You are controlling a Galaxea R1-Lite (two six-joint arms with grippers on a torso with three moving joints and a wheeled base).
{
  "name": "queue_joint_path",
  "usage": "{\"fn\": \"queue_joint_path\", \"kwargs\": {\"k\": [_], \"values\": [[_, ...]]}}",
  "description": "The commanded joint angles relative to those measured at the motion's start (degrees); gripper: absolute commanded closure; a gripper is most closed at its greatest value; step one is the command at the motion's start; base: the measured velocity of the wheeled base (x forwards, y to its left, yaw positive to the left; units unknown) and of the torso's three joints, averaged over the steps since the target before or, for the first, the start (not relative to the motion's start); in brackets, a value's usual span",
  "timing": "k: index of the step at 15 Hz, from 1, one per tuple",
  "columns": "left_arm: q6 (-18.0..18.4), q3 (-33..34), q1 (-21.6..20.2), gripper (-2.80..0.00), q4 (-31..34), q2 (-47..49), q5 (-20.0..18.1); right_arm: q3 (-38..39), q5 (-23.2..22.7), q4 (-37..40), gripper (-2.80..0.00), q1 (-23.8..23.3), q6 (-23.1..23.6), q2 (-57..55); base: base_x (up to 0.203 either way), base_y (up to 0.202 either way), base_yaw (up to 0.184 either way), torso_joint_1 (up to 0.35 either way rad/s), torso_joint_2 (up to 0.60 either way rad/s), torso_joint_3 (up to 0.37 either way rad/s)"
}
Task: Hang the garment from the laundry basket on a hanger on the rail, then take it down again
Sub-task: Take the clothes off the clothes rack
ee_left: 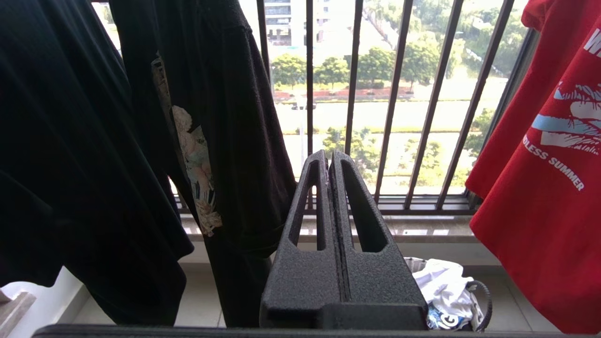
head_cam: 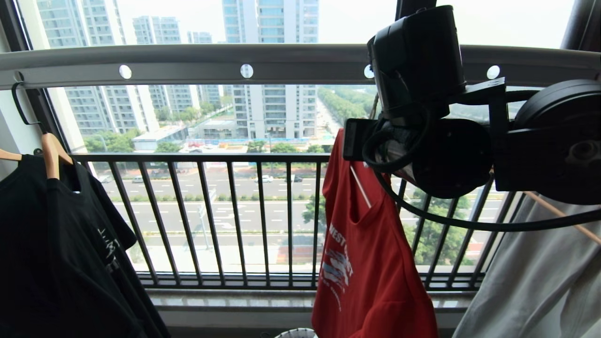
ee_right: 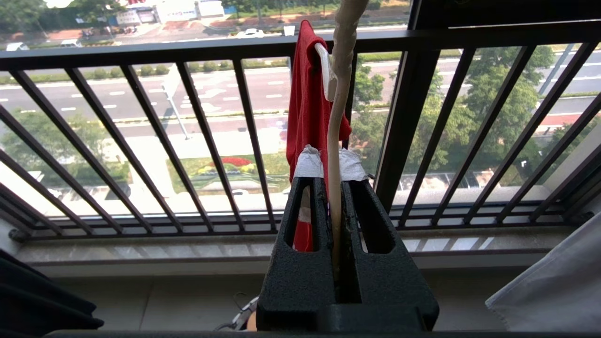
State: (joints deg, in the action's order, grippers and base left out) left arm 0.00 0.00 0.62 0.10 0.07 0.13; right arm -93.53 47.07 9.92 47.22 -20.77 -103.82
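The red garment [head_cam: 371, 253] hangs on the cream hanger [head_cam: 360, 187] just below the grey rail [head_cam: 188, 65]. My right arm [head_cam: 418, 70] is raised in front of them and hides the hook's top. In the right wrist view my right gripper [ee_right: 331, 164] is shut on the hanger's thin wire [ee_right: 334, 141], with the garment [ee_right: 305, 108] draped beyond it. My left gripper [ee_left: 328, 157] is shut and empty, low down between a black T-shirt [ee_left: 225, 117] and the garment [ee_left: 540, 188]. The laundry basket [ee_left: 483, 291] stands on the floor below, holding white cloth [ee_left: 441, 281].
A black T-shirt [head_cam: 61, 244] hangs on a wooden hanger [head_cam: 51, 150] at the rail's left end. A pale grey garment [head_cam: 540, 272] hangs at the right. The black barred balcony railing [head_cam: 235, 211] runs behind everything. The basket's rim [head_cam: 296, 333] shows at the bottom.
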Motion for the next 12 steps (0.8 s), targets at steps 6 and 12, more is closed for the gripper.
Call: {"fn": "queue_joint_path", "kwargs": {"k": [6, 12], "values": [[0.0, 0.0, 0.0, 0.0, 0.0, 0.0, 0.0, 1.9, 0.7, 0.3, 0.0, 2.9, 0.2, 4.9, 0.0, 0.0, 0.0, 0.0, 0.0, 0.0], [0.0, 0.0, 0.0, 0.0, 0.0, 0.0, 0.0, 13.4, -3.3, 0.3, 0.0, 7.3, 2.7, 16.9, 0.0, 0.0, 0.0, 0.0, 0.0, 0.0]]}}
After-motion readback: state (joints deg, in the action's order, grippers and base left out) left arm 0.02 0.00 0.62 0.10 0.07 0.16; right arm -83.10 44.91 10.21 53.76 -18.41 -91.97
